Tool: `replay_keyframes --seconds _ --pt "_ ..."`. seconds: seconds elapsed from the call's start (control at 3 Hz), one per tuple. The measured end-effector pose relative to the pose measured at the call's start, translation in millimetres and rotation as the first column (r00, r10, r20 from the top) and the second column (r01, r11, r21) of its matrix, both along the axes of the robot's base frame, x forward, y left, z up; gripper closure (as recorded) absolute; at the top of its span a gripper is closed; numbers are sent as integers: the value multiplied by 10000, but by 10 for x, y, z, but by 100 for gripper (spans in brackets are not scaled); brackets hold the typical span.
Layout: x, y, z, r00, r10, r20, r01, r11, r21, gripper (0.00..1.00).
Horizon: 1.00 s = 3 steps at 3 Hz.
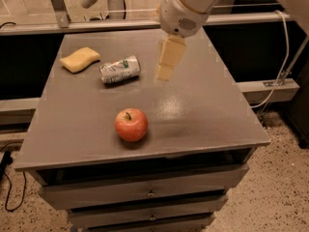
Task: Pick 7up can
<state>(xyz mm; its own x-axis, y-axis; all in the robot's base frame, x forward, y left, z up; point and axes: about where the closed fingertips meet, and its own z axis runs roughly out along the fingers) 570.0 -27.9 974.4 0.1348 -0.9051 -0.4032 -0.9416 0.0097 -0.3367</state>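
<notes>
Dim overhead lighting. A soft glare patch lies on the table top (203,129) beneath the gripper (164,73), which hangs blurred above the table's middle. The apple (131,124) casts a small, close shadow.

Grey table (207,120) carries yellow sponge (79,59), 7up can (119,70) lying sideways, red apple (131,124). Gripper (165,72) hovers above, right of the can.

Surface (207,115): plain grey-brown. 7up can (119,70), upper left of centre: silver-white, green markings. Sponge (79,59), upper left: yellow. Apple (131,124): red. Gripper (164,73), upper centre: cream.
</notes>
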Motion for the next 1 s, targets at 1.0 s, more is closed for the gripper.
replay_keyframes --seconds 1.0 --pt "781 1335 -579 9994 72 -324 -43 9960 889 0"
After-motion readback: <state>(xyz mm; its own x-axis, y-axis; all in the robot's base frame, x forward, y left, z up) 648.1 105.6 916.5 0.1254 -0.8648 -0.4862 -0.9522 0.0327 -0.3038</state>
